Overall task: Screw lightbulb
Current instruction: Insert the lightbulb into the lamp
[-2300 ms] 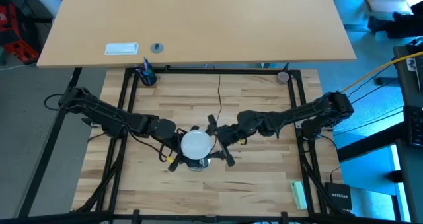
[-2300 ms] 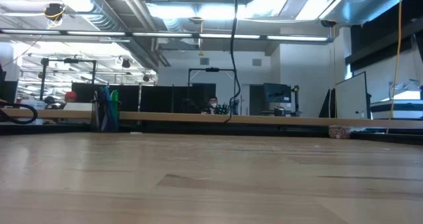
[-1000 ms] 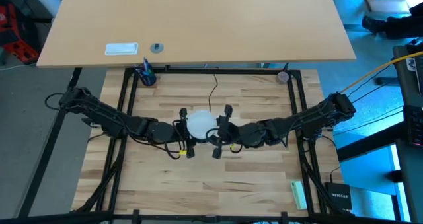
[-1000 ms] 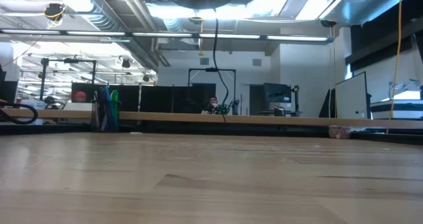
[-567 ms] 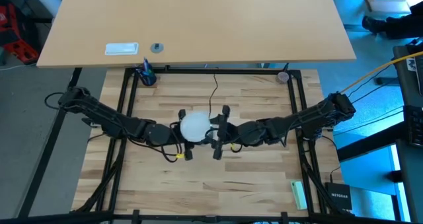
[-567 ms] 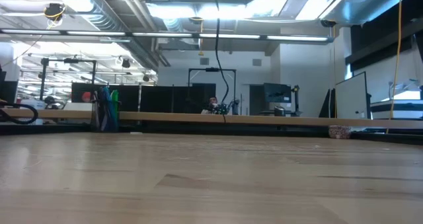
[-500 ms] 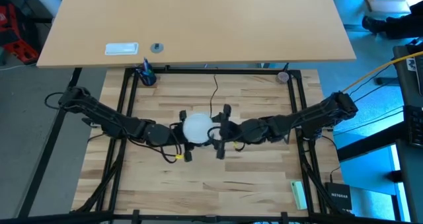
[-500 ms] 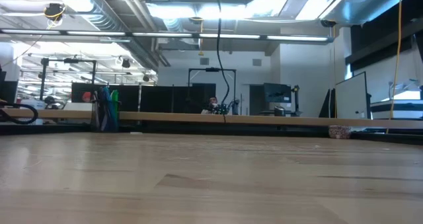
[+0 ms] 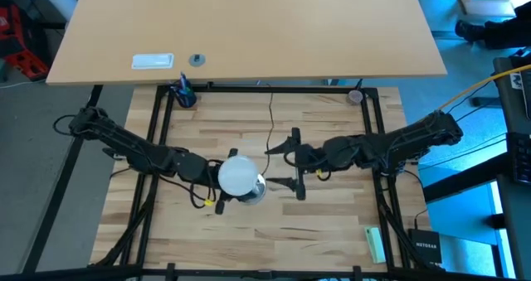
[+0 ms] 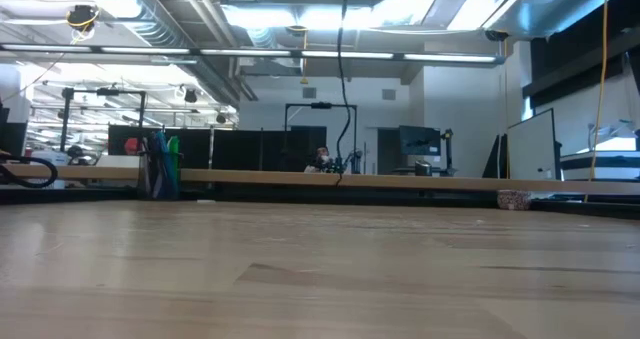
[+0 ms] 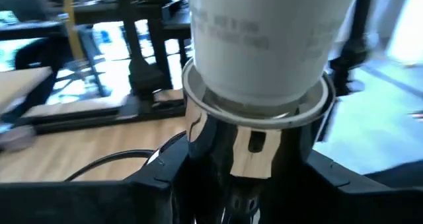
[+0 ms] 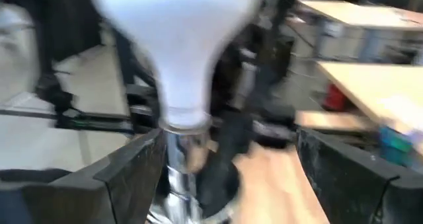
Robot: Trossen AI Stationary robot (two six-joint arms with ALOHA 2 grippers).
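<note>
White lightbulb (image 9: 236, 175), silver socket (image 11: 254, 141), black cord (image 9: 270, 123), pale wood table (image 9: 332, 215).

You have a light wood table (image 9: 332, 223) in a black frame (image 9: 158, 132), with a tan desk (image 9: 249, 24) behind it. Grey floor (image 9: 33, 198) lies to one side. Across the table, you see dark monitors (image 10: 250, 149), a whiteboard (image 10: 530, 144) and bright ceiling lights (image 10: 300, 17)

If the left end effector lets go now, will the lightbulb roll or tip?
Probably tips: the lightbulb is top-heavy, a wide globe over a narrow neck seated in the silver socket. Its round, smooth shell would likely roll and may be fragile. The right end effector is open, offering no backup.
</note>
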